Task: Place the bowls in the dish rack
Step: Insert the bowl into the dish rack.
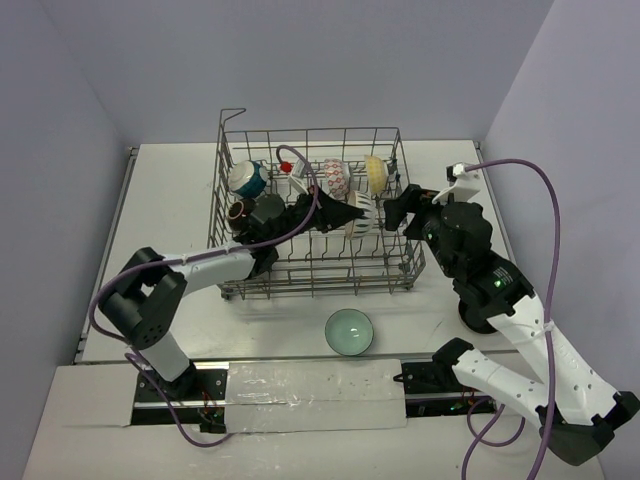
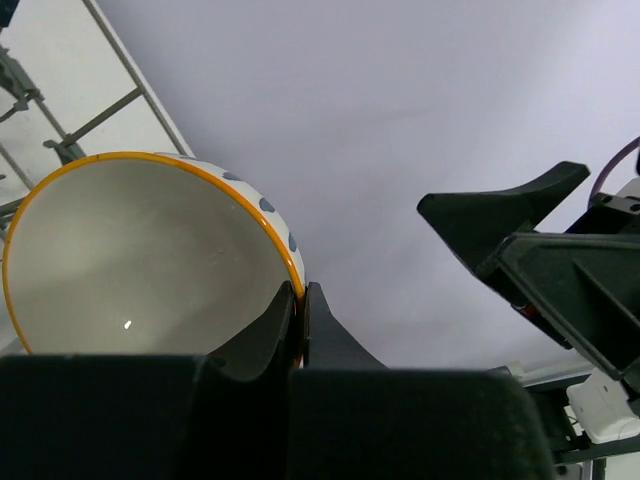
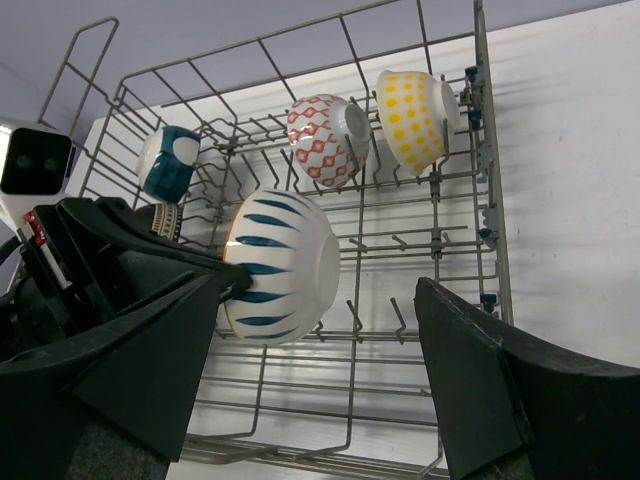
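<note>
My left gripper [image 1: 345,215] reaches into the dish rack [image 1: 310,131] and is shut on the orange rim of a white bowl with blue stripes [image 1: 360,222]. In the left wrist view the two fingertips [image 2: 300,292] pinch that rim, and the bowl's pale inside [image 2: 130,260] fills the left. My right gripper [image 1: 400,210] hangs open at the rack's right wall, just beside the held bowl [image 3: 285,265], with nothing between its fingers. A pale green bowl [image 1: 350,331] sits on the table in front of the rack.
Standing in the rack's back rows are a teal bowl [image 3: 168,162], a red-patterned bowl [image 3: 322,138] and a yellow-spotted bowl [image 3: 412,118]. A dark patterned bowl [image 1: 240,211] is at the rack's left side. Upright tines [image 3: 400,320] stand below the held bowl.
</note>
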